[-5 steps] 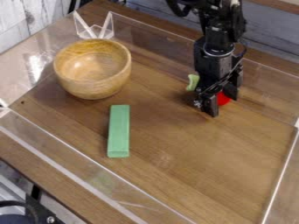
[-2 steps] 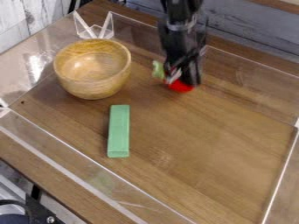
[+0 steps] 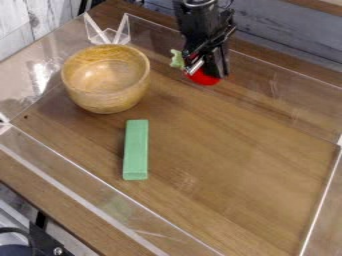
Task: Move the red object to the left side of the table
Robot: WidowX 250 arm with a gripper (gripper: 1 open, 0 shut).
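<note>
Since a second ago, when the gripper (image 3: 205,70) stood over the right half of the table (image 3: 241,150) with its jaws down around the red object (image 3: 203,74), the whole arm has travelled left and toward the back of the table, and the red object has gone with it — it no longer sits on the wood where it was but shows as a bright red patch right at the fingertips. By the look of it the jaws are now closed narrow on the red object, which hangs just below and between them, with a small green bit, probably its leafy tip, poking out on the image-left side of the gripper. Whether it is fully clear of the table or only skimming it cannot be told from this one view, though it appears lifted. For the task this means the pick is done and the carry is under way: my reading is that the object is roughly halfway across, with the left side not yet reached. To the left of the gripper in the image and a little nearer the camera stands the wooden bowl (image 3: 106,78), close enough that the path onward should pass behind or above it — a low sweep could clip its rim. Well in front of the gripper, toward the camera, lies the flat green block (image 3: 136,149), untouched and out of the way.
</note>
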